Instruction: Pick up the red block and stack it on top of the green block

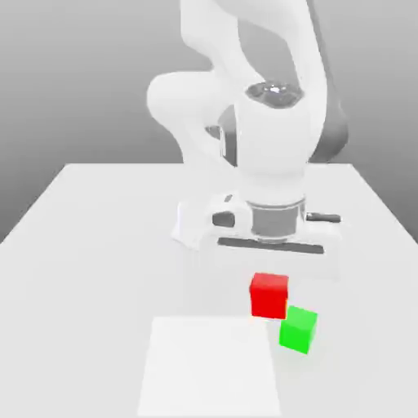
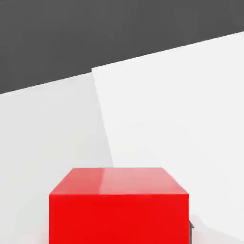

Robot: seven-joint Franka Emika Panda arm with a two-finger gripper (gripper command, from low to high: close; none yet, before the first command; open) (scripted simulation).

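The red block (image 1: 269, 295) sits directly under the white hand of my arm, near the middle of the table. My gripper (image 1: 271, 271) reaches down onto it and is shut on its sides. In the hand view the red block (image 2: 119, 209) looms very close, and a dark fingertip (image 2: 191, 229) presses against one of its sides. The green block (image 1: 298, 329) rests on the table just to the exterior view's right of the red one and nearer the camera, their corners almost meeting. I cannot tell whether the red block is off the surface.
The white table (image 1: 90, 245) carries a lighter square patch (image 1: 211, 367) at the front, beside the green block. The arm's bulky base and links (image 1: 245, 98) rise behind the blocks. Open surface lies on the exterior view's left.
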